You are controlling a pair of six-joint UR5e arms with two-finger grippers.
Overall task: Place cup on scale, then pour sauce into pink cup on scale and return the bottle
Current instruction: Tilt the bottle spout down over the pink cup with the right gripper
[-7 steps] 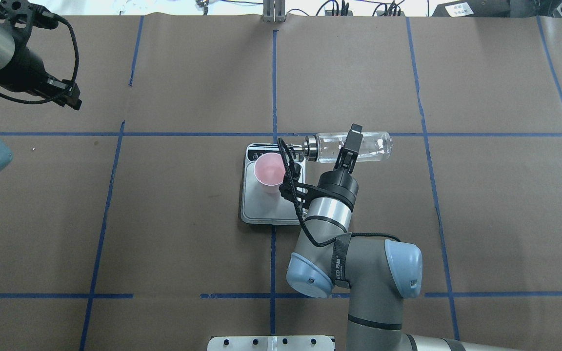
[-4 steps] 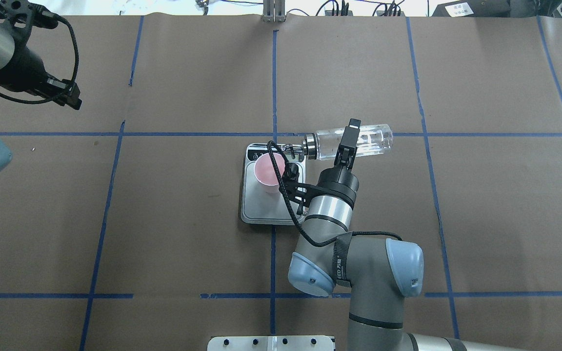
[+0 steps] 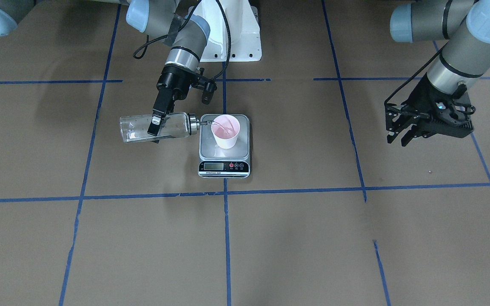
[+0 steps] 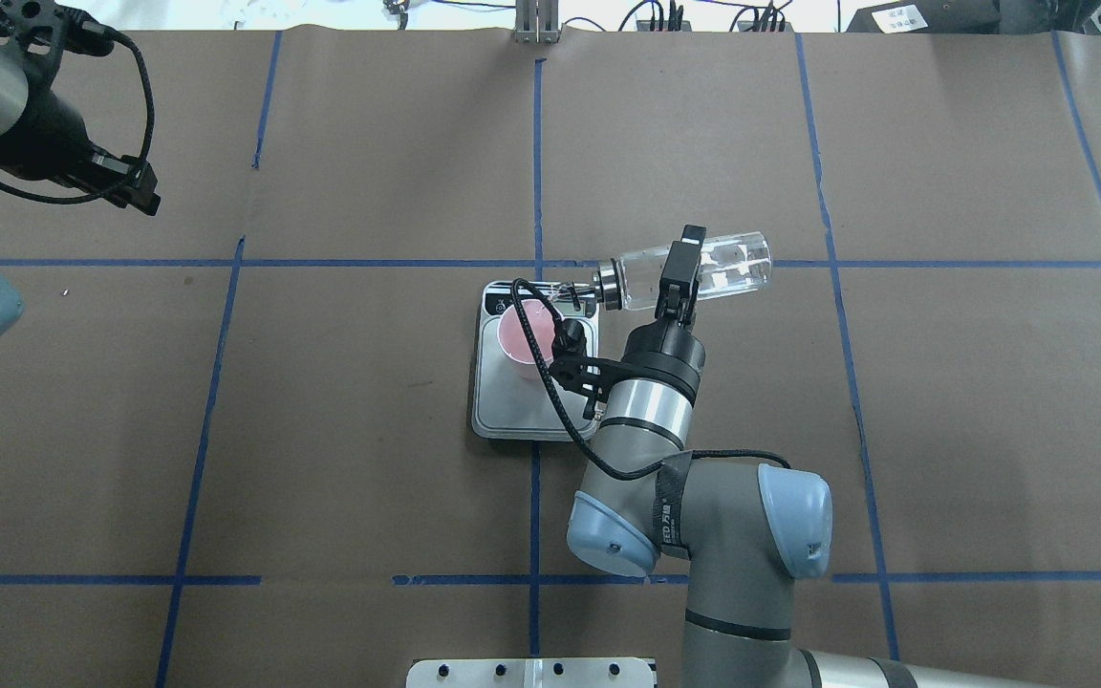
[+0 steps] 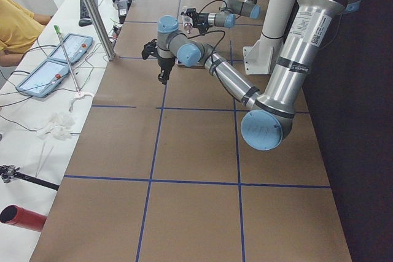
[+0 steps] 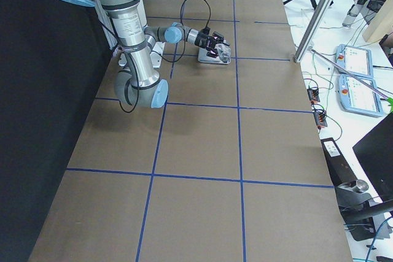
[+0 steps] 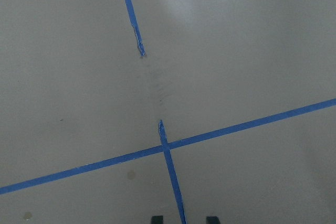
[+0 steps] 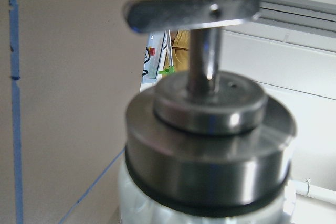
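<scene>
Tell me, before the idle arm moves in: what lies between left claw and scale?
Between left claw and scale: only bare table and one blue tape line, front-facing view.

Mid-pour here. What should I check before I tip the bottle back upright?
1. Cup upright on the scale platform: ok.
2. Right gripper shut on the bottle around its middle: ok.
3. Spout reaching the cup's mouth, not hanging over bare platform: ok.
4. Poured weight on the display: cannot tell, digits too small.
5. Left gripper open and well off to the side of the scale: ok.
</scene>
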